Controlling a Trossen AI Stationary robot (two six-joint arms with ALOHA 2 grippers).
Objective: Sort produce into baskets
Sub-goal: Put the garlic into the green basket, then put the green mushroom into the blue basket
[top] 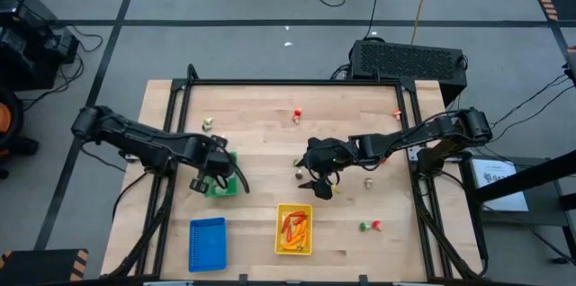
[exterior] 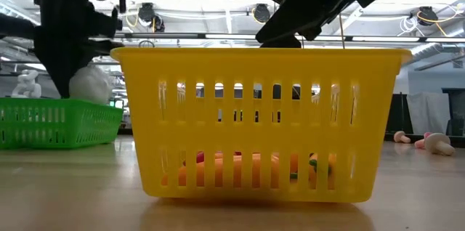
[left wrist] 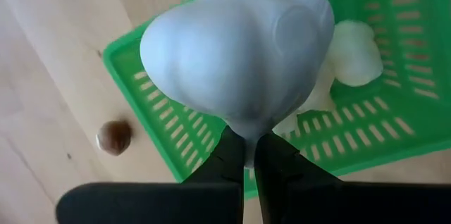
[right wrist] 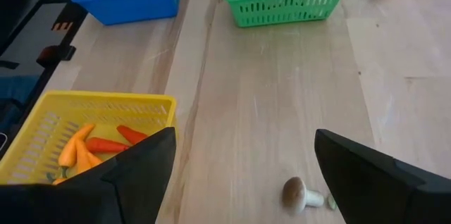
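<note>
My left gripper (top: pixel 214 174) is shut on a white bulb (left wrist: pixel 239 48) and holds it over the green basket (left wrist: pixel 373 132), which has other white bulbs (left wrist: pixel 352 51) in it. My right gripper (right wrist: pixel 243 160) is open and empty, just off the yellow basket's (top: pixel 294 229) far edge. A small brown mushroom (right wrist: pixel 299 194) lies on the table between its fingers. The yellow basket holds orange carrots (right wrist: pixel 77 150) and red pieces (right wrist: pixel 130 134). The blue basket (top: pixel 207 243) stands near the table's front left. My left gripper pinches the white bulb's narrow stem end (left wrist: pixel 246 131) between its two fingers. The fingers point down from above. The bulb hangs below the fingertips, down at the green basket's rim, its rounded end down.
Loose pieces lie on the table: a brown mushroom (left wrist: pixel 113 137) beside the green basket, a red-and-white piece (top: pixel 297 113) at the far middle, a red one (top: pixel 397 113) at the far right, a white one (top: pixel 208 124) at the far left, and small pieces at the near right (top: pixel 370 226).
</note>
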